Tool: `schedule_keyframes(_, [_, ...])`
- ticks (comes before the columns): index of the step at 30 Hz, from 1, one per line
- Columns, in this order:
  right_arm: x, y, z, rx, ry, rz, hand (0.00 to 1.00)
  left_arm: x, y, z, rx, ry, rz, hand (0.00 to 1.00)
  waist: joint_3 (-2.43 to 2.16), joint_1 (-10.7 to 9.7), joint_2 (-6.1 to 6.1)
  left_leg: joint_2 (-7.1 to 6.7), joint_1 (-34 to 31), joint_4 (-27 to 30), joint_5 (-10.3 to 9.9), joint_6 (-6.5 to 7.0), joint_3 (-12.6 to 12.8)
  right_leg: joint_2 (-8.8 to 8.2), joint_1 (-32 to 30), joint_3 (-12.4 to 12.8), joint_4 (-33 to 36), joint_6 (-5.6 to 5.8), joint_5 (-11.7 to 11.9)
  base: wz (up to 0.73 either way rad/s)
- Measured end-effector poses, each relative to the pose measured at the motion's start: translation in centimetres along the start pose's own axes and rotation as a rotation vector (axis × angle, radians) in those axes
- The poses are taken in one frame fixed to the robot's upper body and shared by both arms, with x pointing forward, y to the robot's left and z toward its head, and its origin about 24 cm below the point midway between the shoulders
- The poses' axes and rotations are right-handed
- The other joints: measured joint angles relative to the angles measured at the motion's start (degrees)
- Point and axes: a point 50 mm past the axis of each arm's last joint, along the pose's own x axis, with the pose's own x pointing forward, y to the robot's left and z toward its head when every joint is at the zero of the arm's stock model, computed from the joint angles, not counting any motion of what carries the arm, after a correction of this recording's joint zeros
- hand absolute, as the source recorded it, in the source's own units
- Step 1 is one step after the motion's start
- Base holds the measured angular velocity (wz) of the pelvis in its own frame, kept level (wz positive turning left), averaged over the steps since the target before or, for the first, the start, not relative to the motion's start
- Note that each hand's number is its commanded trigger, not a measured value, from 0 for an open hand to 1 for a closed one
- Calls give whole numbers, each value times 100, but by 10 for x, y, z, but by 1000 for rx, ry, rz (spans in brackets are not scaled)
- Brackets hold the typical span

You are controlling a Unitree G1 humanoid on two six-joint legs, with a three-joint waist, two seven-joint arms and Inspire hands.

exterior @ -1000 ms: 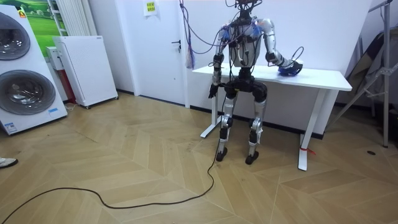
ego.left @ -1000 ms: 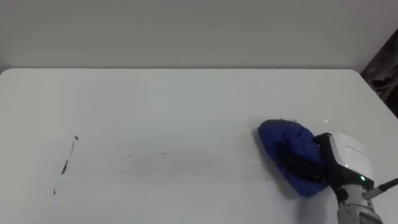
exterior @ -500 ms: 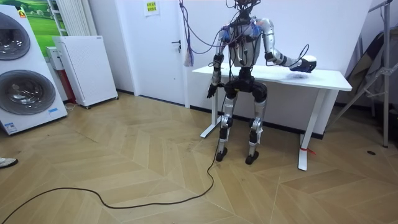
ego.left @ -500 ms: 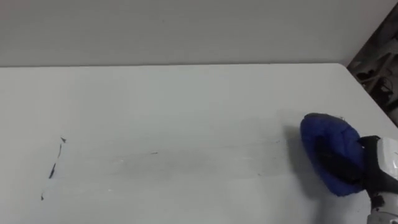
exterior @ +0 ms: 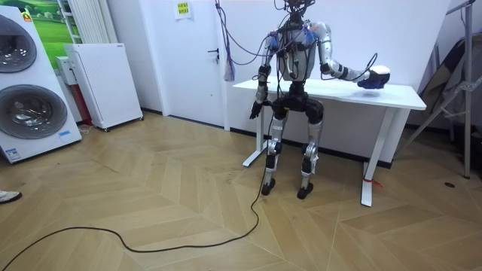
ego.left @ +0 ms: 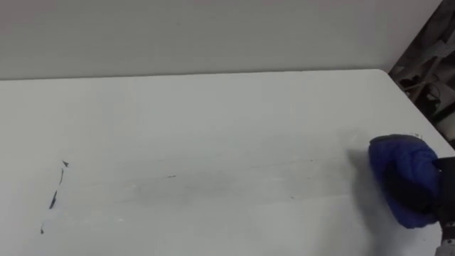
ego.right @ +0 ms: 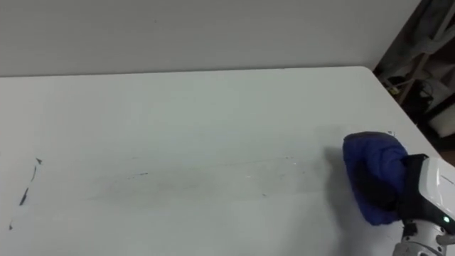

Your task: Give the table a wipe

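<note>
In right hand (ego.right: 425, 193), blue cloth (ego.right: 366, 169) above table (ego.right: 178, 121).

One white table (ego.left: 213, 121). One blue cloth (ego.left: 402, 179) held above it, over at 4 o'clock. Four small dark marks (ego.left: 53, 200) in a row, down at 8 o'clock. Two robot hands: one right hand (ego.right: 428, 190) holding the cloth, one left hand (exterior: 256, 111) hanging down by the table's side in the room view. Two washing machines (exterior: 26, 113), one on top of the other, at 9 o'clock in the room. One white cabinet (exterior: 105, 83) next to them. One door (exterior: 202, 68) at 11 o'clock.
</note>
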Motion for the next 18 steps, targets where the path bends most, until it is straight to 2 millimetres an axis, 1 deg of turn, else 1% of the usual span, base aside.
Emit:
schedule_keyframes(7, [0,0,0,-7,-4,-3,0,0,0,-1,1,2,-1,0,-3,1,0,0,-6,-5,0,0,0,-1,-11,-1,7,0,0,0])
schedule_keyframes(11, [1,-4,4,-48,-32,-36,0,-1,0,-3,2,7,-2,0,-4,-10,2,0,-5,-9,0,0,5,-1,-11,-1,3,0,0,0])
schedule_keyframes(18, [2,-8,5,-44,-38,-103,0,-1,-1,-4,3,8,-3,0,-8,11,13,2,-24,-21,0,0,64,5,-64,-5,20,-4,3,-3])
